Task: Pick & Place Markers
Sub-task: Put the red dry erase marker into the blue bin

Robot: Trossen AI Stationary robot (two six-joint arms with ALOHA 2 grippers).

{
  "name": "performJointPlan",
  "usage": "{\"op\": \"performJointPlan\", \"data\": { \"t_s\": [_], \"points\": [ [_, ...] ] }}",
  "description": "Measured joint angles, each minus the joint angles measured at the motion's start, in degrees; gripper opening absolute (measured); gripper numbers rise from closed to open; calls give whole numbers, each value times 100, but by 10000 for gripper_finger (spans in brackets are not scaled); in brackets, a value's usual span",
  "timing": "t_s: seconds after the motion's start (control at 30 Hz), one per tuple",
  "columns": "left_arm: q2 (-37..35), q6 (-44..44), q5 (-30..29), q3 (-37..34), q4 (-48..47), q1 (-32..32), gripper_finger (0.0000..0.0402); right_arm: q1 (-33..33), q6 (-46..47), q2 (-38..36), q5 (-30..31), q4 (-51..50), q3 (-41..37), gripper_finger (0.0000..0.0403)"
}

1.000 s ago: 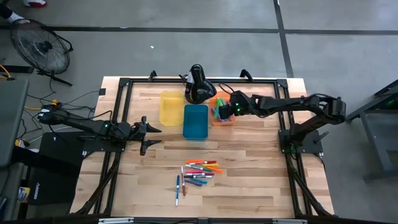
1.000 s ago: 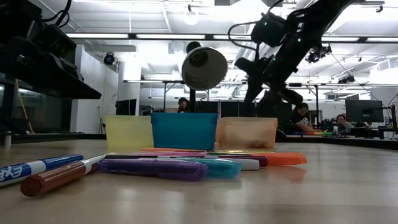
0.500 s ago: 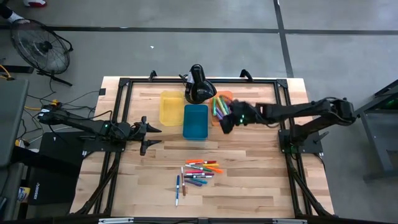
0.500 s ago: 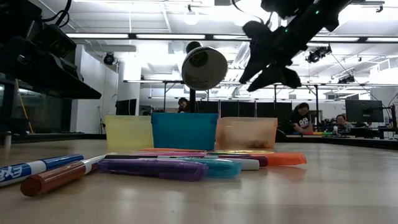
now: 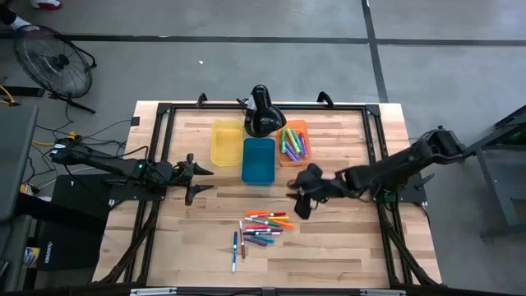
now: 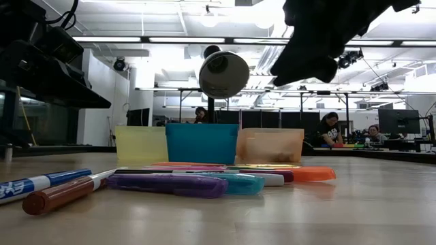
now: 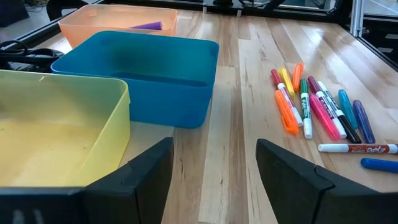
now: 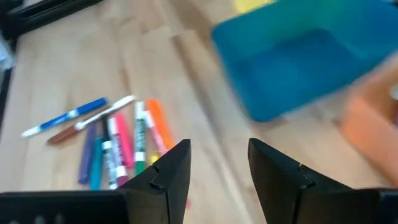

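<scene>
My right gripper (image 5: 301, 197) hangs open and empty over bare table, its fingers (image 8: 163, 171) parted with nothing between them. From it, the loose markers (image 5: 261, 228) lie on the wood at about seven o'clock, fanned side by side; in the low view the nearest ones hide those behind. The blue bin (image 5: 258, 159) sits at about eleven o'clock. Beyond, the orange bin (image 5: 293, 130) holds more markers, too small to count. My left gripper (image 5: 194, 181) waits open at nine o'clock, beside the yellow bin (image 5: 225, 142).
</scene>
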Motion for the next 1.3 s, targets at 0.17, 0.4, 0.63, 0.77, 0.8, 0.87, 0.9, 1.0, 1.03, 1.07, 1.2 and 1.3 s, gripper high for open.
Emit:
{"op": "performJointPlan", "data": {
  "t_s": [0.17, 0.4, 0.63, 0.77, 0.8, 0.87, 0.9, 1.0, 1.03, 1.07, 1.2, 1.3],
  "points": [
    [-2, 1, 2, 0, 0, 0, 224, 209, -370, 691, -66, 851, -1, 149],
    [-1, 2, 0, 0, 0, 0, 224, 202, -649, 1517, -76, 993, 0, 149],
    [0, 0, 1, 0, 0, 0, 224, 204, -1262, 1936, -4, 1261, 0, 149],
    [0, 1, 1, 0, 0, 0, 224, 202, -1464, 1940, -20, 1291, 0, 149],
    [0, 0, 2, 0, 0, -2, 224, 203, -1541, 1940, -77, 1307, 0, 149],
    [-2, 2, 2, 0, 0, 0, 224, 204, -1660, 1940, -211, 1343, 0, 149],
    [0, 1, 0, 0, 0, 0, 224, 204, -1682, 1940, -266, 1340, 0, 149],
    [0, 1, 1, 0, 0, 0, 224, 204, -1847, 1940, -377, 1299, 25, 149],
    [0, 1, 0, 0, 0, 0, 224, 204, -1917, 1940, -410, 1210, 91, 149],
    [0, 2, 2, 0, 0, -1, 224, 204, -1984, 1940, -465, 1105, 187, 149],
    [0, 2, 0, 0, 0, -2, 224, 200, -2051, 1940, -507, 250, 814, 149],
    [0, 2, 2, 0, 0, 0, 224, 200, -2166, 1979, -491, -457, 1474, 149]
  ]
}}
